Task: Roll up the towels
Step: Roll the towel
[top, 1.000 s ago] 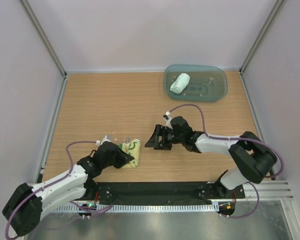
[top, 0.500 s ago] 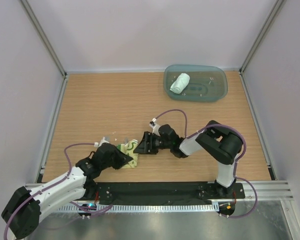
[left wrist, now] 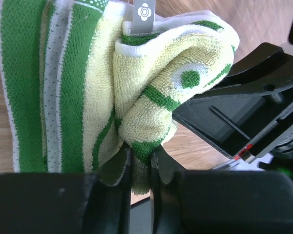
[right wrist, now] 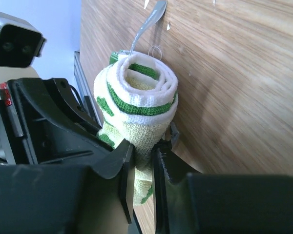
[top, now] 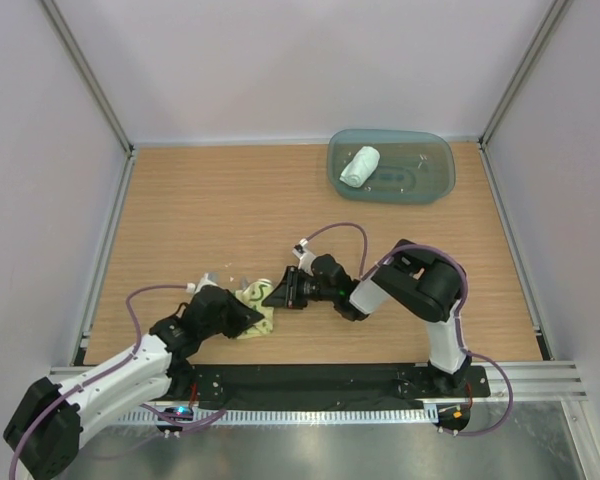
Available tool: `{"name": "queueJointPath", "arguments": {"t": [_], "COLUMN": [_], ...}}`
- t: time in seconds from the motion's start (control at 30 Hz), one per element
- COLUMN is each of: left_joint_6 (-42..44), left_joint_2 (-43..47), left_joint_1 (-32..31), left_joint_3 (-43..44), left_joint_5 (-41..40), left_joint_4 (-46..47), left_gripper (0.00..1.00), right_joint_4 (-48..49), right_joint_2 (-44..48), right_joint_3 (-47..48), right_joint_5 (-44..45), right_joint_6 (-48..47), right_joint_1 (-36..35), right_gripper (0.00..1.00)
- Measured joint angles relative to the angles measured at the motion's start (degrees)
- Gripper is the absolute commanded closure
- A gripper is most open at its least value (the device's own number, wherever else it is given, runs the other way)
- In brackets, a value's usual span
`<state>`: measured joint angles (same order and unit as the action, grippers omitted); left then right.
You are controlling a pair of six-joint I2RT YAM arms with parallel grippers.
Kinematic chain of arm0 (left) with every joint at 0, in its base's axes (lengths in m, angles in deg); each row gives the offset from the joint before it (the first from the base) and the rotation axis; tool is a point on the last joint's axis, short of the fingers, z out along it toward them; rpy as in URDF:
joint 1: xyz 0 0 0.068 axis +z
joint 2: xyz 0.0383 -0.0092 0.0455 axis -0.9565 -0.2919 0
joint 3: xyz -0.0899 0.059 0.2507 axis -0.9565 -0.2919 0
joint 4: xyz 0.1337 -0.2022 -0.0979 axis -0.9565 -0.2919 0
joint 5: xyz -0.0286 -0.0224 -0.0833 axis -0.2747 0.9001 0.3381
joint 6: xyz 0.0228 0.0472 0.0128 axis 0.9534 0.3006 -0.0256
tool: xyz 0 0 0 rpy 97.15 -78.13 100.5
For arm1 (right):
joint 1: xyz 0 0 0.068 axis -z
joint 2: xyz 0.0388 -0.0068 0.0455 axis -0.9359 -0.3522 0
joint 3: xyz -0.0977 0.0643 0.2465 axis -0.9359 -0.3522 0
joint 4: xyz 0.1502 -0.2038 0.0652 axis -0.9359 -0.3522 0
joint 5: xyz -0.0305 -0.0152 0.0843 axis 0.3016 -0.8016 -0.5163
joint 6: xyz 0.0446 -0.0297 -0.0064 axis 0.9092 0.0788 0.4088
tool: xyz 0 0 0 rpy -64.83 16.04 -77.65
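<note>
Wooden table [top: 230,200]: yellow towel [top: 252,297] double-gripped
Right gripper [top: 282,292] has arrived and clamps it; left gripper [top: 242,318] likewise; roll nearly formed.

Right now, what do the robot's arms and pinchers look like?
The left arm and the right arm are each made of white tube-shaped pieces joined by chunky black joints. A thin purple cable loops along each one. The left gripper and the right gripper are black, with two flat fingers and a tiny red mark on the side.
</note>
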<state>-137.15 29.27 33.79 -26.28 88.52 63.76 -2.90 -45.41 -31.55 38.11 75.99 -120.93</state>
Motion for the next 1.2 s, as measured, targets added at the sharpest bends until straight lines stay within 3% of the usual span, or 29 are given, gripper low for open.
{"name": "queueJointPath", "arguments": {"t": [0.07,0.33,0.6,0.7,0.87,1.2], "left_joint_6": [2.2,13.6,22.7,26.3,31.8,41.2], "left_joint_2": [-0.7,-6.6,-17.5,-23.1,-31.3,-40.2], "left_joint_1": [0.0,-1.4,-16.7,-23.1,-30.6,-34.9], "left_joint_3": [1.2,12.2,26.7,31.6,34.6,37.2], "left_joint_5": [0.0,-2.3,-15.7,-20.5,-26.5,-32.9], "left_joint_4": [-1.6,-11.1,-17.9,-17.7,-15.8,-12.6], "left_gripper": [0.63,0.35,0.34,0.29,0.2,0.19], "right_joint_4": [-1.8,-30.1,-57.5,-63.8,-69.9,-74.0], "right_joint_2": [1.4,19.6,23.3,22.6,21.1,21.0], "right_joint_3": [-0.4,-0.3,7.5,10.6,14.2,15.5], "right_joint_5": [1.4,16.0,26.8,28.2,28.4,26.7], "right_joint_6": [-0.3,-5.9,-8.2,-8.1,-8.0,-7.9], "right_joint_1": [-0.1,-0.8,-0.6,-0.6,-0.6,-0.3], "right_gripper": [0.9,0.99,0.99,0.99,0.99,0.99]}}
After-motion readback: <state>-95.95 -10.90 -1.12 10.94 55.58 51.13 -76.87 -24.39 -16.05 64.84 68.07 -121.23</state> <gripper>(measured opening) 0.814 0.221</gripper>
